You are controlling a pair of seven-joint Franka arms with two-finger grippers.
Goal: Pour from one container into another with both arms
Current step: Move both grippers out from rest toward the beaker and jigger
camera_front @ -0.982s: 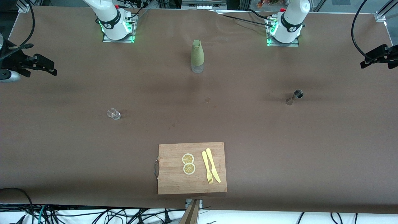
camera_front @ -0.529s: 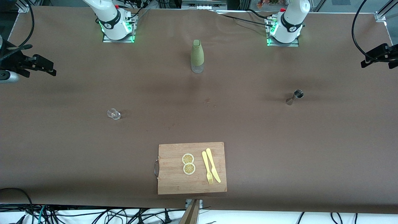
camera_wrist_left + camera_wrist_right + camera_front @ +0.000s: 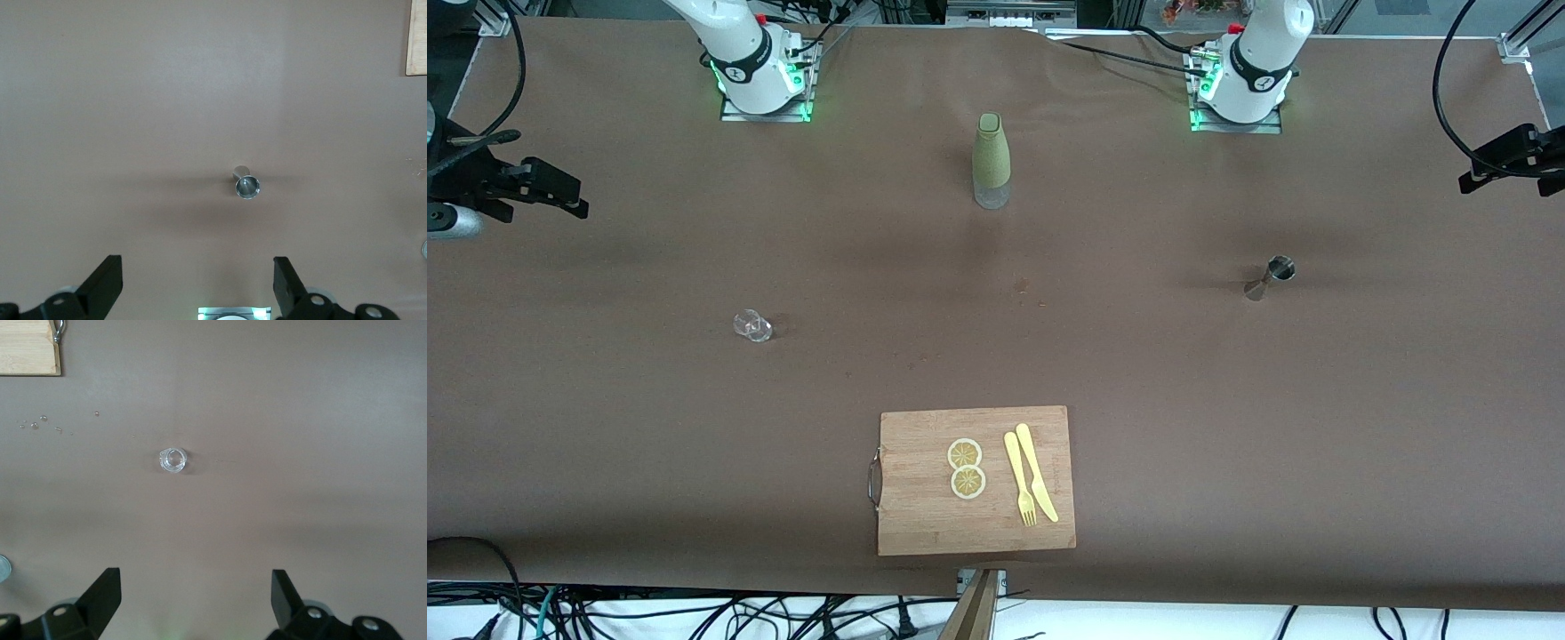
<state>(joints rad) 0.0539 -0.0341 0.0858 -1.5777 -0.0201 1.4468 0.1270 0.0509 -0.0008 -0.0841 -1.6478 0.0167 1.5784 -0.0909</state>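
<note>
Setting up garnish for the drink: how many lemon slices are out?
2. Both lie on the cutting board, touching: one lemon slice farther from the front camera, the other lemon slice nearer, beside the fork. None seems hidden.

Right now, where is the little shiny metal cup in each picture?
Front view: the steel jigger stands on the brown table toward the left arm's end, farther from the camera than the wooden cutting board.
Left wrist view: the jigger sits mid-picture, seen from above.
Right wrist view: not in it.
Shared landmark: the cutting board's corner also shows in both wrist views.
</note>
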